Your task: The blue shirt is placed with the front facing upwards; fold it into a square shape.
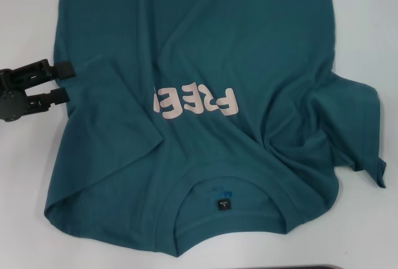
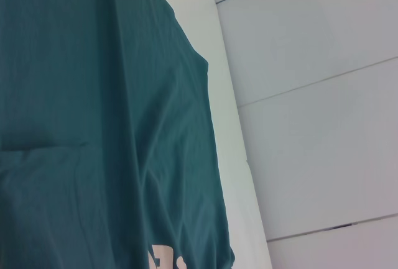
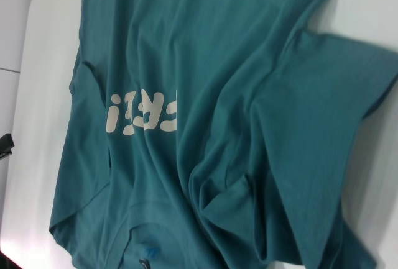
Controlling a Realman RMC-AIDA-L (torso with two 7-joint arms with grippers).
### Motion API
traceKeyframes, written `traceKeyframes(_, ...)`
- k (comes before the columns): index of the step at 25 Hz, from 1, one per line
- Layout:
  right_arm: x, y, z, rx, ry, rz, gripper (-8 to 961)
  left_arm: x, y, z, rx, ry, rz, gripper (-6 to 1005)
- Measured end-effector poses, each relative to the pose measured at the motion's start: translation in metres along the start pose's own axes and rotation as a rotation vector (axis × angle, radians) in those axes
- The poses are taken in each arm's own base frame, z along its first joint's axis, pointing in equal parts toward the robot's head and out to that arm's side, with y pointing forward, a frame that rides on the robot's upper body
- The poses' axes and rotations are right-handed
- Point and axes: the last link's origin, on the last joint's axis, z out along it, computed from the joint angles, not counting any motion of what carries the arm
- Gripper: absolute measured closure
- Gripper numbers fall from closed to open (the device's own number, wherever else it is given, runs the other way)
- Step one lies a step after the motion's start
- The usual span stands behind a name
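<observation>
Left claw (image 1: 67,82), black, at the frame's left edge, fingers parted with nothing between them, tips above the folded-in left side of the dark teal-blue cotton T-shirt (image 1: 205,51). Shirt lies spread on the white worktop (image 1: 25,20), collar toward frame bottom, right sleeve still out. Right claw not visible; left arm is nearer.

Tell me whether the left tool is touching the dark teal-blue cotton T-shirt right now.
Not touching. In the head view the left tool has its upper fingertip overlapping the dark teal-blue cotton T-shirt's folded left edge, but it is held well above the cloth.

Rumpled blue shirt (image 3: 236,95) on white table (image 3: 43,64)
</observation>
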Motion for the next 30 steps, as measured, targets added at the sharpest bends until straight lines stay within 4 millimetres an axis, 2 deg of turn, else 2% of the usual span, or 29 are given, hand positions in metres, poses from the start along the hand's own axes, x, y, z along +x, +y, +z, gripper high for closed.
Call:
traceKeyframes(12, 0.015, -0.006, 0.014, -0.008, 0.031, 0.05, 127, 0.0, -0.001, 0.003, 0.009, -0.001, -0.006, 67)
traceKeyframes(30, 0.015, -0.006, 0.029, -0.023, 0.021, 0.076, 131, 0.0, -0.002, 0.002, 0.013, 0.004, -0.012, 66)
